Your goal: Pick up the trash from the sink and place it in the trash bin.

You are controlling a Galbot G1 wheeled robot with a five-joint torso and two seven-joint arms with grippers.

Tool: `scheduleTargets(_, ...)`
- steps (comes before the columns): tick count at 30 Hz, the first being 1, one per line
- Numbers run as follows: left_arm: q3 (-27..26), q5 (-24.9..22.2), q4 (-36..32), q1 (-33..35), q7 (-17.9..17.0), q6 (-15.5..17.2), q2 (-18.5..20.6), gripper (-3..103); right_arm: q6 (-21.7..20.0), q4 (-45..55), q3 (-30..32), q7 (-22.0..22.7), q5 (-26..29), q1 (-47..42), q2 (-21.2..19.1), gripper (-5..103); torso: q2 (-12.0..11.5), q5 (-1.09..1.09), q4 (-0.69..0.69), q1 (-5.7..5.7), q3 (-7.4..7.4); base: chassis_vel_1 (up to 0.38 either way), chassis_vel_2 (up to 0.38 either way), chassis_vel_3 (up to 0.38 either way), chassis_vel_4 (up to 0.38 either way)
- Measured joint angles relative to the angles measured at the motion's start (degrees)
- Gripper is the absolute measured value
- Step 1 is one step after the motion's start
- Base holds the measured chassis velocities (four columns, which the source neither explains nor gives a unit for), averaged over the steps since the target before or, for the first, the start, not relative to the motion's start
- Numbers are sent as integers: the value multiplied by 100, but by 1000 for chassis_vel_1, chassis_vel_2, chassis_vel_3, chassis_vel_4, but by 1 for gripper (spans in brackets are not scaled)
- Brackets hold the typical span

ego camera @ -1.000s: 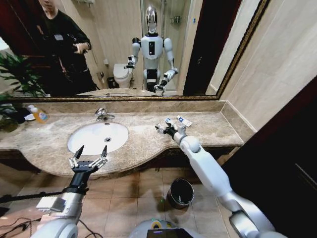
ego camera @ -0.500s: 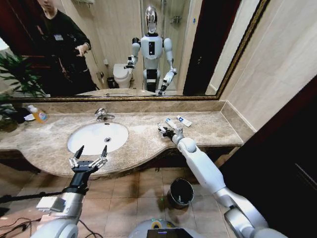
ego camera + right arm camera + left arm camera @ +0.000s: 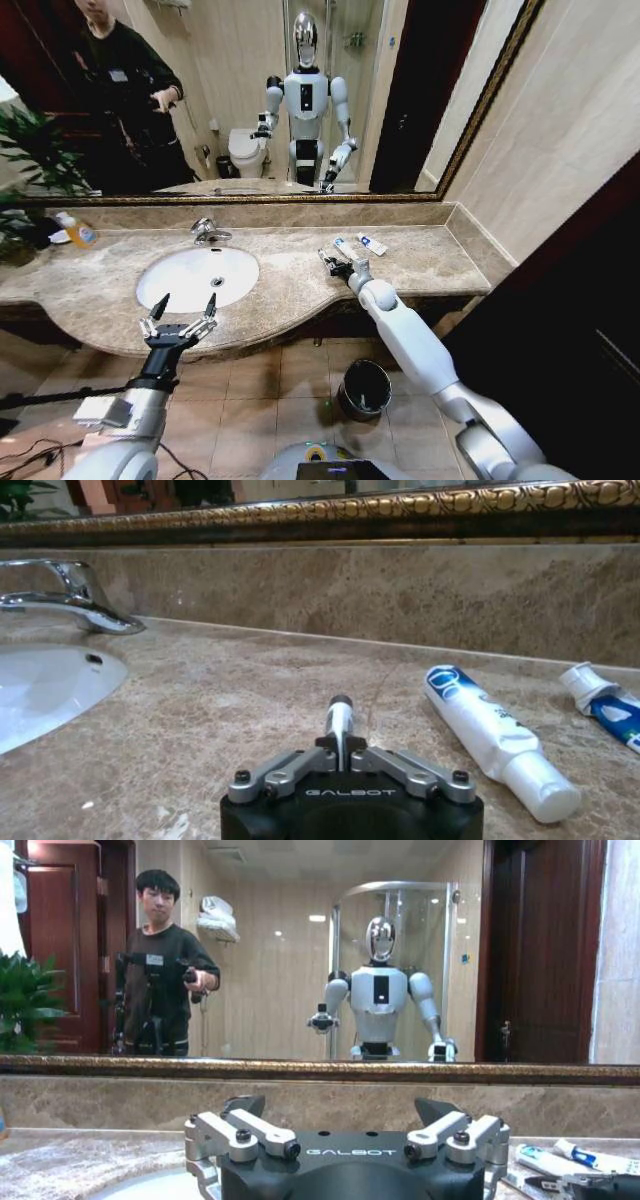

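A: Right, the right gripper (image 3: 328, 260) is out over the tabletop (image 3: 280, 290), between the sink (image 3: 197, 276) and two white tubes with blue marks (image 3: 372, 243).

B: And its jaws?

A: Pressed together on something thin and mostly white, with a dark tip. You can see it in the right wrist view, a slim piece (image 3: 339, 724) sticking up out of the closed jaws. What it is, I cannot tell.

B: Those tubes, are they touching it?

A: No, they are lying just beside, flat on the marble near the back wall, the nearer tube (image 3: 495, 739) a little apart from the other one (image 3: 605, 705).

B: The left arm?

A: Left gripper (image 3: 178, 324) is hovering at the tabletop's front edge below the sink, jaws spread wide, holding nothing.

B: The bin?

A: Bin (image 3: 364, 389) is sitting on the floor under the right arm.

B: So how should this step go?

A: I'd say lift straight up first, keeping the pinch firm since the piece is so thin, then swing back and down over the bin's mouth before letting go. That mouth looks narrow, so centre well.
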Motion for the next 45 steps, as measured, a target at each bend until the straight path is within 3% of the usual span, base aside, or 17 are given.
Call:
scheduleTargets(11,0,0,0,0,0,0,0,100,-2,339,-15,147,77,-164,-76,0,1,1,0,0,0,0,0,0,0)
scheduleTargets(22,0,0,0,0,0,0,0,100,-38,1451,280,476,511,-629,-460,0,0,1,0,0,0,0,0,0,0)
scheduleTargets(35,0,0,0,0,0,0,0,100,-70,3376,1409,515,605,-2808,-1283,0,1,2,0,0,-1,0,0,0,0)
scheduleTargets(42,0,0,0,0,0,0,0,100,79,3902,2100,529,315,-4106,-1103,0,1,2,-1,0,-1,0,0,0,0)
scheduleTargets(45,0,0,0,0,0,0,0,100,335,3943,2441,352,-27,-4727,-925,0,1,2,-1,0,-1,0,0,0,0)
